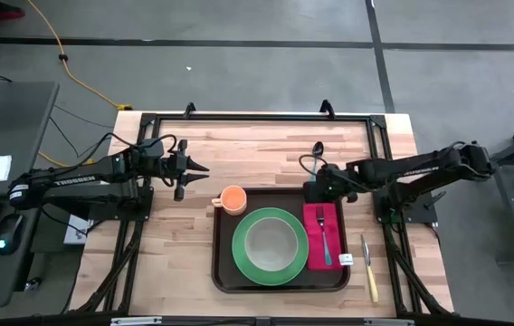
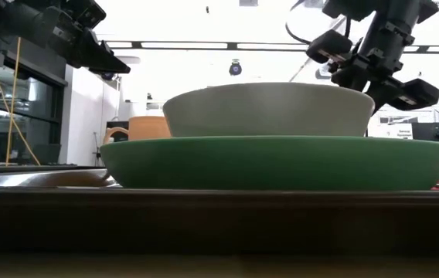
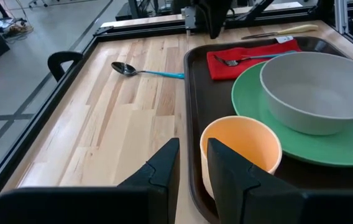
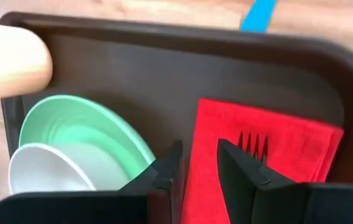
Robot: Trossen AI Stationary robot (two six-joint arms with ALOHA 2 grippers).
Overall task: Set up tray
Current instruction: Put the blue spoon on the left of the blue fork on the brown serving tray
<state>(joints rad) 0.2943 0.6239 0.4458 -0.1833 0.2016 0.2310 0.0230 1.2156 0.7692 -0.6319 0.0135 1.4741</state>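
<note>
The dark brown tray (image 1: 217, 272) lies on the wooden table at the near middle. On it are a green plate (image 1: 243, 261) with a pale bowl (image 1: 271, 243), an orange cup (image 1: 233, 199) at its far left corner, and a red napkin (image 1: 315, 246) with a blue-handled fork (image 1: 326, 237). My left gripper (image 1: 204, 170) hovers part open and empty just beyond the cup (image 3: 238, 146). My right gripper (image 1: 312, 192) hovers part open and empty above the tray's far right corner, over the napkin's far edge (image 4: 276, 149).
A blue-handled spoon (image 1: 316, 156) lies on the table beyond the tray. A knife (image 1: 368, 272) lies to the right of the tray. A black frame (image 1: 257, 118) borders the table's far and side edges. Bare wood shows to the left of the tray.
</note>
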